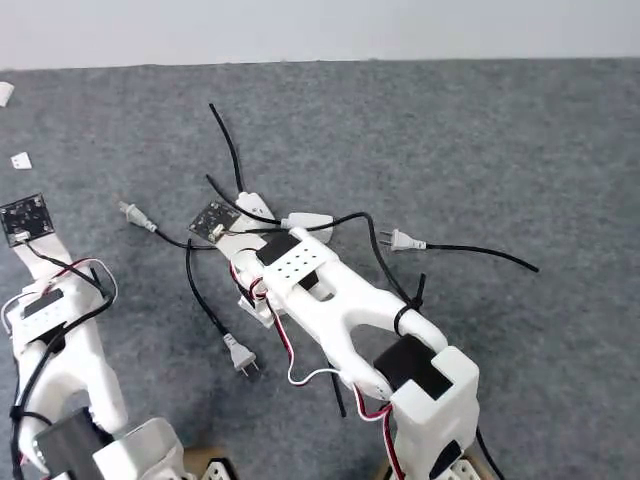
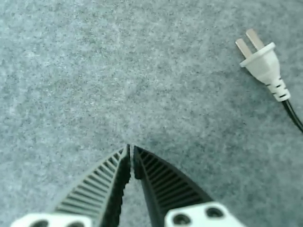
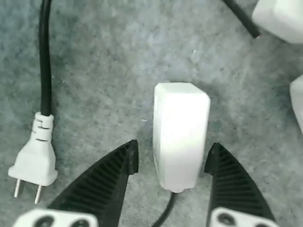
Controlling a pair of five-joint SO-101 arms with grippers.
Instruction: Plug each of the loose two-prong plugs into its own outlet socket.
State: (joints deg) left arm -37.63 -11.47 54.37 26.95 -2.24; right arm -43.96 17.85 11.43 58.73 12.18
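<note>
One outlet socket [image 3: 181, 132] lies between the right tool's [image 3: 173, 149] spread jaws.

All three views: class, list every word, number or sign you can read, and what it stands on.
None can be read.
White socket block: plain, no print seen.
Plug in the left wrist view, plug in the right wrist view: no legible marks.
Dark boards on the arms, high view: markings too small to read.

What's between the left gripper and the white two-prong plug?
Bare grey carpet separates the left gripper from the white two-prong plug, per the left wrist view.
</note>
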